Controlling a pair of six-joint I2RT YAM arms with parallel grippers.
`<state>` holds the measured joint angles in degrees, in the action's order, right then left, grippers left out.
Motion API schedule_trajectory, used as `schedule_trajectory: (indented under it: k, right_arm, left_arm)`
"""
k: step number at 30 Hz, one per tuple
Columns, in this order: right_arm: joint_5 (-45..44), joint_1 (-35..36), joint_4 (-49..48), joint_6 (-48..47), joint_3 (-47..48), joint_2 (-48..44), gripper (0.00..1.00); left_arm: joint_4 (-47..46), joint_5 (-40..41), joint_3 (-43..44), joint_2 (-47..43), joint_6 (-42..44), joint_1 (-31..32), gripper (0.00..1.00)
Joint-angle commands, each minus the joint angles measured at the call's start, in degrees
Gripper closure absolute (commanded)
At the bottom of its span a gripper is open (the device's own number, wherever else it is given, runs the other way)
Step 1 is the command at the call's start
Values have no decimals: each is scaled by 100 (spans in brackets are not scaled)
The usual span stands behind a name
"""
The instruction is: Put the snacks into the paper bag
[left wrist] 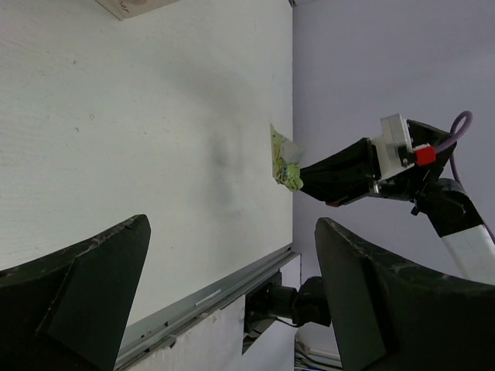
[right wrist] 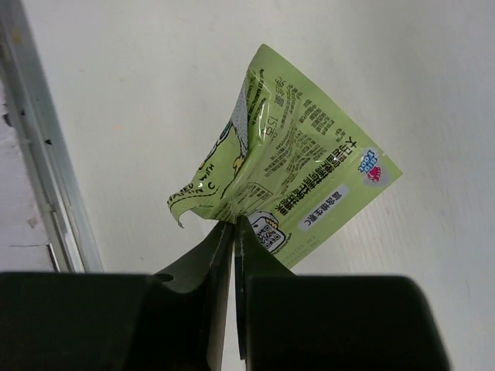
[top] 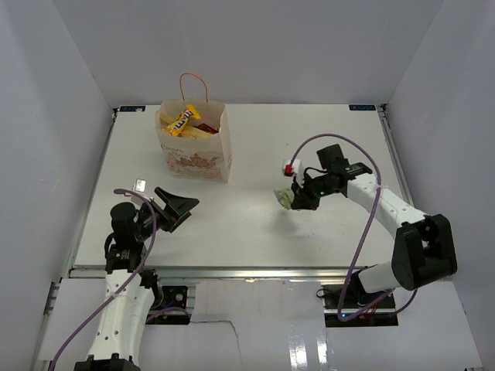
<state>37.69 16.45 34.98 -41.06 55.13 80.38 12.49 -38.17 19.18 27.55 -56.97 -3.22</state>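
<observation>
Right wrist view shows the right gripper [right wrist: 232, 229] pinched tight on a corner of the small green packet [right wrist: 298, 166], held clear of the white table [top: 255, 154]; the left gripper [top: 176, 207] hangs spread wide, holding nothing; the paper bag [top: 195, 158] stands upright at the far left, yellow and red snacks [top: 186, 121] inside

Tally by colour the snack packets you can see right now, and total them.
Green: 1, the small green packet, pinched in the right gripper.
Yellow: 1, the yellow candy packet, in the mouth of the paper bag.
Red: 1, a red packet beside it.
Total: 3 told apart; more yellow beneath is unclear.
</observation>
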Motion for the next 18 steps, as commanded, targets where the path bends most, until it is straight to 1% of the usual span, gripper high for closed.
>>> schedule_trajectory:
  k: [1,2,8,12,13,16,18]
  right_arm:
    - [-86,884,185,-280,532,65,92]
    - [-200,1304,158,-210,647,135,92]
    - [-657,2756,-26,124,1657,838,92]
    - [-973,3320,-149,396,2500,1522,92]
    - [-1079,3408,-176,423,2772,1646,92]
    - [-1439,3786,-290,485,3160,1998,92]
    - [-1668,3901,-360,502,3258,2139,92]
  left_arm:
    - [-282,-164,-63,5,-279,6,2]
    - [-300,-164,-81,-4,-314,15,2]
    - [-361,-94,-195,-4,-657,138,2]
    - [-370,3,-178,180,-745,226,2]
    - [-379,38,-160,224,-763,435,2]
    - [-405,231,-81,391,-789,612,2]
    - [-423,345,-37,523,-789,753,2]
